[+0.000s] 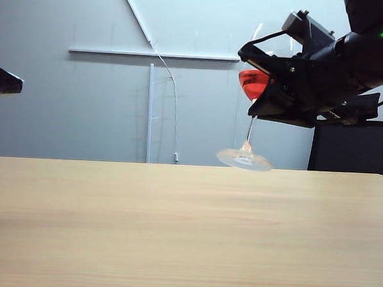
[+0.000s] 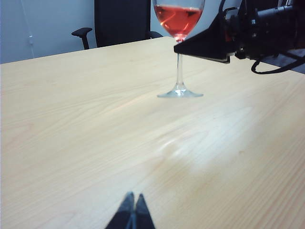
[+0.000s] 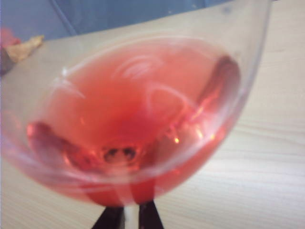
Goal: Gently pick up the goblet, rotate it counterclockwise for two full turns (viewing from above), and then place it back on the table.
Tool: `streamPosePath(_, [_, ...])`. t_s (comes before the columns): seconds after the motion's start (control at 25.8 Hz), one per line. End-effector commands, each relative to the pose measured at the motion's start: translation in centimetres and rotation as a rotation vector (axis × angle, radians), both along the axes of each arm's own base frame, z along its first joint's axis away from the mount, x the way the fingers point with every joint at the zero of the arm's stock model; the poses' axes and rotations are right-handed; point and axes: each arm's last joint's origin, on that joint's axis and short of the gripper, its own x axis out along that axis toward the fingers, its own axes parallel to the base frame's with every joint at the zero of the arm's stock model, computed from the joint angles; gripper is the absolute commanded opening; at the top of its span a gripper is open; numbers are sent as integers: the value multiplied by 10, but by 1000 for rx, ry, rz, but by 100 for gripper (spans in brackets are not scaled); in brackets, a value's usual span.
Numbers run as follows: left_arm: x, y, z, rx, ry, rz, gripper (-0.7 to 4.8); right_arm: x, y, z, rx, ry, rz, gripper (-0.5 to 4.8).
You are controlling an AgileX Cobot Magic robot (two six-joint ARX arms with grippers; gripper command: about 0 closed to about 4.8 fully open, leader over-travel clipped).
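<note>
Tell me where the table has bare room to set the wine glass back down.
Nearly all of the light wood table is bare: the whole front and left stretch. The only crowded spot is far right, where the right gripper holds the clear goblet of red liquid above the surface. The left gripper hovers shut over bare wood.

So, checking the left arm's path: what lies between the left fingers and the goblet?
Only bare table, as the left wrist view shows, between the shut left fingers and the goblet.

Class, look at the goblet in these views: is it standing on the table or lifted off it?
Lifted. In the exterior view the goblet hangs tilted in the right claw, its foot clear above the table.
</note>
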Motion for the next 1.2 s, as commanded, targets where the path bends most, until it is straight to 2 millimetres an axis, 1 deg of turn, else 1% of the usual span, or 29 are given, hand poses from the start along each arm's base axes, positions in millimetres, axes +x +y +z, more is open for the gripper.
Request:
streamPosePath(0.04, [0,0,2,-8,-8,-2,-5,1,1,17,76,-108,11,-5])
streamPosePath(0.31, [0,0,2,-8,-8,-2,-5,1,3,26,152,-182,59,-5])
streamPosePath(0.54, [0,0,2,-8,-8,-2,-5,-1,6,31,201,-216,159,-5])
streamPosePath(0.58, [0,0,2,-8,-8,-2,-5,-1,6,33,213,-234,206,-5])
streamPosePath(0.81, [0,0,2,-8,-8,-2,-5,-5,9,39,236,-283,360,-5])
streamPosePath(1.2, [0,0,2,-8,-8,-2,-5,-11,14,39,198,-311,616,-5])
